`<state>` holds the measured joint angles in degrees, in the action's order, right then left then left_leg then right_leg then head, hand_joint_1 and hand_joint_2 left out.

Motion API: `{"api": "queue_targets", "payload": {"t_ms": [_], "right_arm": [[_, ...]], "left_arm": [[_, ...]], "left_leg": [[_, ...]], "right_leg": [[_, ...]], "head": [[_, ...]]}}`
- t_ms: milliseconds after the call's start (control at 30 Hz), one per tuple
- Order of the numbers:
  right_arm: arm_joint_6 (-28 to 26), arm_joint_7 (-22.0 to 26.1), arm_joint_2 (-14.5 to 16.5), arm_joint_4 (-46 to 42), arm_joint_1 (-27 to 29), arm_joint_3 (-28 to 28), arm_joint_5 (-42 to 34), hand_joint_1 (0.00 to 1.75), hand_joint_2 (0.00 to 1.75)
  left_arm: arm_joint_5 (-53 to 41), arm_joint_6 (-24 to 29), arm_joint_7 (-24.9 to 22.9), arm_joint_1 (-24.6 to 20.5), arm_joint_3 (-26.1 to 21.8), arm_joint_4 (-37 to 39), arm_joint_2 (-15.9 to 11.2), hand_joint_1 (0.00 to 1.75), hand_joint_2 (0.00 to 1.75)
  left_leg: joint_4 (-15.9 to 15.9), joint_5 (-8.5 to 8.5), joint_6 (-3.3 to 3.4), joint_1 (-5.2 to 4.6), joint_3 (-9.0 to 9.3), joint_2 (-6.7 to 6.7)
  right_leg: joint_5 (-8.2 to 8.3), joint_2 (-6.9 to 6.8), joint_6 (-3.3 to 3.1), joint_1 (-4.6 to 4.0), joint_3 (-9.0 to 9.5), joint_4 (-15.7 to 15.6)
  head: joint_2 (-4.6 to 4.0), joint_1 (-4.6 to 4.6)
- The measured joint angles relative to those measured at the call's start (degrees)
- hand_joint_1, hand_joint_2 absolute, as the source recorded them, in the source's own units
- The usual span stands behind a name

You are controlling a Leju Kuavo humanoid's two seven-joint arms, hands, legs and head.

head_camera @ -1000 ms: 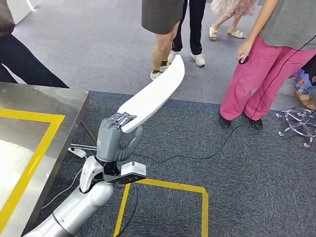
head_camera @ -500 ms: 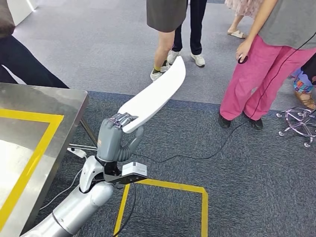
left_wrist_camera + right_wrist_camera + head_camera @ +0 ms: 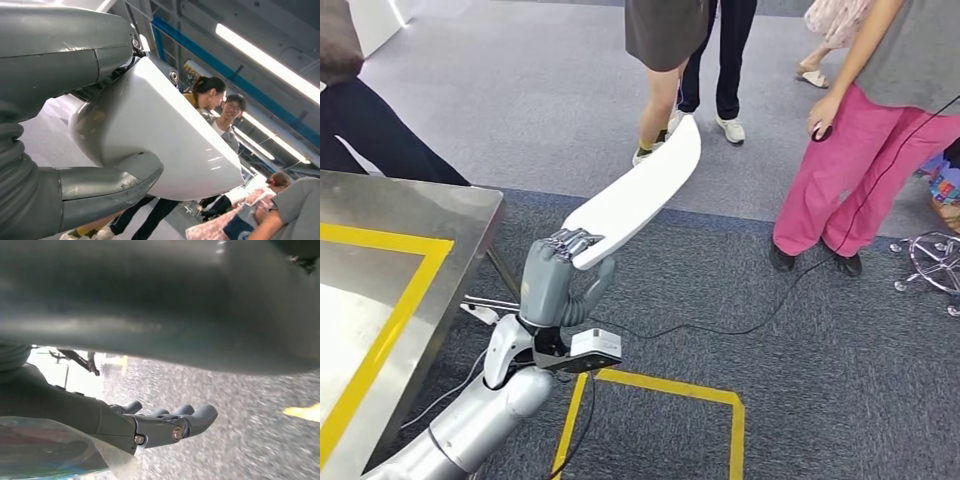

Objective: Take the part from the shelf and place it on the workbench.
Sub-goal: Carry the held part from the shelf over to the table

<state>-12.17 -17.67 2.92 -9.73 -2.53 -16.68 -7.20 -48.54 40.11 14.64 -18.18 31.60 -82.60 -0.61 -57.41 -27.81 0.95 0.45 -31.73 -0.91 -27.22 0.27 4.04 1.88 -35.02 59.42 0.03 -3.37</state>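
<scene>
The part is a long, white, curved blade-like piece. My left hand grips its near end from below, so it slants up and away over the carpet. The steel workbench, marked with yellow tape, lies to the left of that hand, and the part is off its right corner. In the left wrist view the part sits between the thick thumb and the fingers above it. My right hand hangs over the carpet with its fingers stretched out and nothing in them.
Several people stand ahead: bare legs, pink trousers, and dark trousers behind the workbench. A black cable runs across the carpet. A yellow tape square marks the floor, and a chrome chair base is at far right.
The whole picture has shifted slightly, so the camera has moved. My left hand keeps the same hold on the part. The people ahead have stepped a little.
</scene>
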Motion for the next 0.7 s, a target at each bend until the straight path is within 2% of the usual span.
{"api": "queue_targets", "payload": {"t_ms": [100, 167, 233, 267, 300, 333, 367, 400, 467, 500, 533, 567, 633, 667, 700], "right_arm": [[0.0, 0.1, 0.0, 0.0, 0.0, 0.0, 0.0, 0.0, 0.0], [-0.1, 0.0, 0.0, 0.0, 0.2, 0.0, 0.0, 0.0, 0.0], [-0.1, 0.0, 0.0, 0.0, 0.3, 0.1, 0.0, 0.0, 0.0], [-0.1, 0.0, 0.0, 0.0, 0.3, 0.1, 0.0, 0.0, 0.0], [-0.1, 0.0, 0.0, 0.0, 0.3, 0.1, 0.0, 0.0, 0.0], [0.0, 0.0, 0.0, 0.0, 0.3, 0.1, 0.0, 0.0, 0.0], [0.0, 0.0, 0.0, 0.0, 0.3, 0.1, 0.0, 0.0, 0.0], [0.0, 0.1, 0.0, 0.0, 0.4, 0.1, 0.0, 0.0, 0.0], [0.0, 0.1, 0.2, 0.0, 0.4, 0.1, 0.1, 0.0, 0.0], [-0.1, 0.1, 0.3, 0.0, 0.3, 0.1, 0.1, 0.0, 0.0], [-0.1, 0.1, 0.5, 0.0, 0.3, 0.1, 0.1, 0.0, 0.0], [0.0, 0.2, 0.6, 0.0, 0.2, 0.1, 0.1, 0.0, 0.0], [0.0, 0.2, 0.6, 0.0, 0.1, 0.1, 0.2, 0.0, 0.0], [0.0, 0.2, 0.6, 0.0, 0.0, 0.1, 0.2, 0.0, 0.0], [0.0, 0.2, 0.6, 0.0, -0.1, 0.1, 0.2, 0.0, 0.0]], "left_arm": [[0.0, 0.0, 0.1, 0.0, 0.0, 0.0, 0.0, 1.75, 1.75], [0.0, 0.0, 0.2, 0.0, 0.0, 0.0, 0.0, 1.75, 1.75], [0.0, 0.0, 0.2, -0.2, 0.0, 0.1, -0.1, 1.75, 1.75], [0.0, 0.0, 0.2, -0.1, 0.0, 0.1, -0.1, 1.75, 1.75], [0.0, 0.0, 0.2, -0.1, 0.0, 0.1, -0.1, 1.75, 1.75], [0.0, 0.0, 0.2, 0.0, 0.0, 0.1, -0.1, 1.75, 1.75], [0.0, 0.0, 0.2, 0.1, 0.0, 0.1, -0.2, 1.75, 1.75], [0.0, 0.0, 0.2, 0.1, 0.0, 0.1, -0.2, 1.75, 1.75], [0.0, 0.0, 0.3, 0.1, -0.1, 0.1, -0.2, 1.75, 1.75], [0.0, 0.0, 0.4, 0.1, -0.1, 0.1, -0.2, 1.75, 1.75], [0.0, 0.0, 0.4, 0.1, -0.1, 0.1, -0.2, 1.75, 1.75], [0.0, 0.0, 0.5, 0.0, -0.1, 0.1, -0.2, 1.75, 1.75], [0.0, 0.0, 0.5, -0.1, -0.1, 0.0, -0.1, 1.75, 1.75], [0.0, 0.0, 0.6, -0.1, -0.1, 0.0, -0.1, 1.75, 1.75], [0.0, 0.0, 0.6, -0.2, -0.1, 0.0, -0.1, 1.75, 1.75]], "left_leg": [[-0.9, -0.48, -0.81, -0.16, -0.42, 0.01], [-3.6, -0.45, -1.37, -0.06, -1.57, 0.29], [-9.7, -1.45, -1.9, 0.0, -5.22, 0.59], [-13.1, -2.75, -2.03, 0.0, -7.48, 0.62], [-15.7, -4.09, -2.01, -0.02, -9.48, 0.62], [-17.0, -4.89, -1.85, -0.08, -10.88, 0.62], [-16.6, -4.65, -1.49, -0.2, -11.45, 0.62], [-14.5, -3.16, -0.9, -0.41, -11.17, 0.62], [-7.7, 2.1, 1.14, -1.37, -9.33, 0.5], [-4.9, 4.1, 2.12, -1.84, -8.42, 0.41], [-3.0, 5.35, 2.84, -2.27, -7.79, 0.35], [-2.0, 5.57, 3.25, -2.51, -7.39, 0.25], [-0.3, 5.53, 3.33, -2.38, -5.91, 0.19], [0.4, 5.39, 3.34, -2.15, -4.96, 0.13], [0.8, 5.21, 3.28, -1.87, -4.11, 0.11]], "right_leg": [[-0.66, 0.21, -1.71, -0.15, 0.67, -0.7], [-0.86, 0.14, -2.36, -0.1, 1.48, -0.8], [-1.5, 0.06, -2.96, -0.15, 2.6, -0.9], [-1.92, 0.06, -3.16, -0.25, 3.1, -0.9], [-2.39, 0.08, -3.29, -0.37, 3.62, -0.9], [-2.9, 0.13, -3.37, -0.54, 4.23, -0.9], [-3.45, 0.17, -3.42, -0.78, 4.94, -0.9], [-4.03, 0.21, -3.45, -1.06, 5.74, -0.9], [-5.22, 0.2, -3.45, -1.59, 7.35, -1.0], [-5.69, 0.18, -3.38, -1.69, 7.83, -1.3], [-5.96, 0.12, -3.21, -1.66, 8.13, -1.7], [-5.89, 0.04, -2.9, -1.61, 8.55, -2.0], [-5.55, -0.17, -2.31, -1.54, 9.19, -2.2], [-5.61, -0.21, -2.05, -1.62, 9.13, -1.2], [-6.14, -0.23, -1.88, -1.67, 8.15, 0.7]], "head": [[0.01, -0.12], [0.0, -0.34], [-0.01, -0.43], [-0.01, -0.45], [-0.01, -0.45], [-0.01, -0.46], [-0.01, -0.46], [-0.01, -0.45], [-0.01, -0.22], [-0.01, 0.0], [-0.01, 0.09], [-0.01, 0.2], [0.0, -0.03], [-0.01, 0.06], [-0.01, 0.17]]}}
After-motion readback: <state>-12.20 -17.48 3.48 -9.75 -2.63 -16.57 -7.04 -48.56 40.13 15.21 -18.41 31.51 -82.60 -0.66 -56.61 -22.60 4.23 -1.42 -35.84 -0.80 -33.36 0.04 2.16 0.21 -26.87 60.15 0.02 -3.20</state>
